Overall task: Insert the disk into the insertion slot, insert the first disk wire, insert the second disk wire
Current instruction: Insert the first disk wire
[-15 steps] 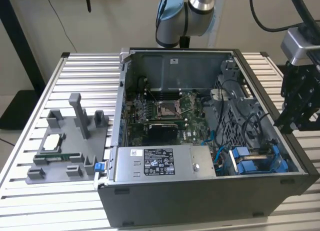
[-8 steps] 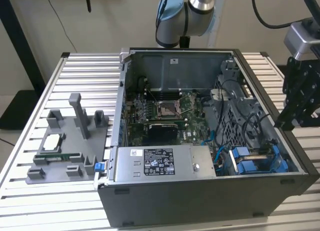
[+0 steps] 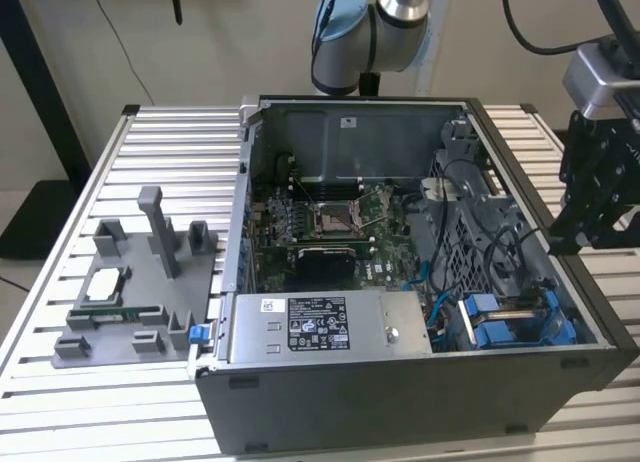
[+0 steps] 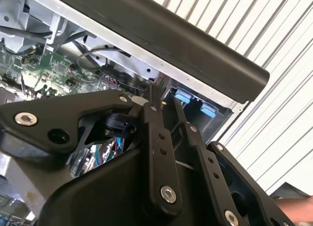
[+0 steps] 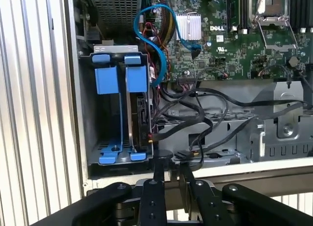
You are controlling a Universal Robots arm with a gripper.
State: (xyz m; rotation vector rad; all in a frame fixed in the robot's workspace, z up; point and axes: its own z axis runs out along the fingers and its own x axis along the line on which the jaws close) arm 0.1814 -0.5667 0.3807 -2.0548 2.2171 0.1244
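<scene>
Surface: slatted metal table (image 3: 90, 412), light wall behind.

Landmark: open computer case (image 3: 400, 402), lying on its side on the table with the interior facing up.

1. Motherboard (image 3: 320, 222): green, on the floor of the case, near its middle.
2. Power-supply box (image 3: 330, 327): grey with a black-and-white sticker, inside the case against its near wall in the exterior view.
3. Drive cage (image 5: 88, 113): dark grey, in the corner of the case at the exterior view's right, beside the power-supply box.
4. Disk (image 5: 139, 113): seated edge-on in the insertion slot (image 5: 131, 138) of the drive cage, its bright blue carrier bracket capping the end. A second blue carrier (image 5: 106, 81) sits in the neighbouring bay.
5. Blue cable (image 5: 156, 35): loops from the motherboard area toward the disk; its end connection cannot be made out.
6. Black cables (image 5: 195, 113): bundled inside the case, just beside the drive cage.
7. Grey fixture (image 3: 140, 282): on the table outside the case, at the exterior view's left, carrying a processor chip (image 3: 103, 282) and a memory stick (image 3: 115, 314).
8. Arm (image 3: 380, 22): behind the case.
9. Gripper (image 5: 171, 165): black, over the case rim next to the drive cage, fingers a narrow gap apart, nothing held.
</scene>
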